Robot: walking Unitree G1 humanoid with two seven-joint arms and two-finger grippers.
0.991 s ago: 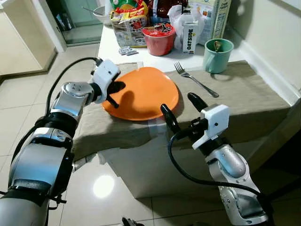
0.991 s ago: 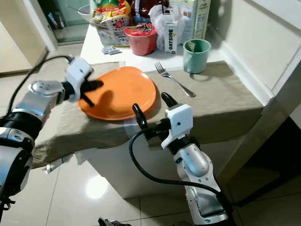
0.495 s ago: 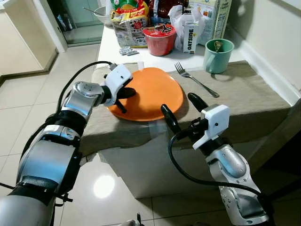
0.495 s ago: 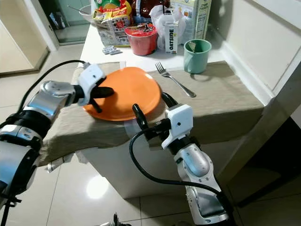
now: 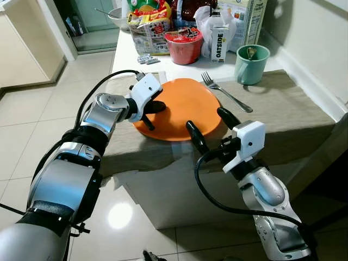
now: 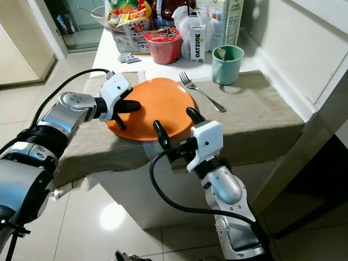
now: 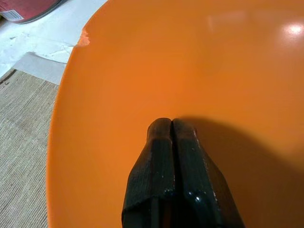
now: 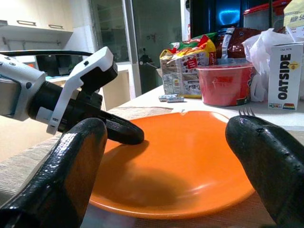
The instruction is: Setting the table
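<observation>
An orange plate [image 5: 182,109] lies on the beige cloth [image 5: 283,117] over the table. My left gripper [image 5: 157,106] is shut, its two fingers [image 7: 172,175] pressed together and lying on the plate's left part. My right gripper [image 5: 206,119] stands open at the table's front edge, its fingertips just before the plate's near rim, with nothing between them. A silver fork [image 5: 225,92] lies just right of the plate. Behind the fork stands a green mug [image 5: 252,63].
At the table's back stand a red noodle cup [image 5: 183,44], an Oatside carton [image 5: 219,42], snack bags [image 5: 148,24] and a tall box [image 5: 249,16]. A wall runs along the right. Tiled floor [image 5: 32,119] lies to the left.
My left gripper has moved right along the table, and the orange plate has slid right with it, closer to the fork. The right arm has stayed still.
</observation>
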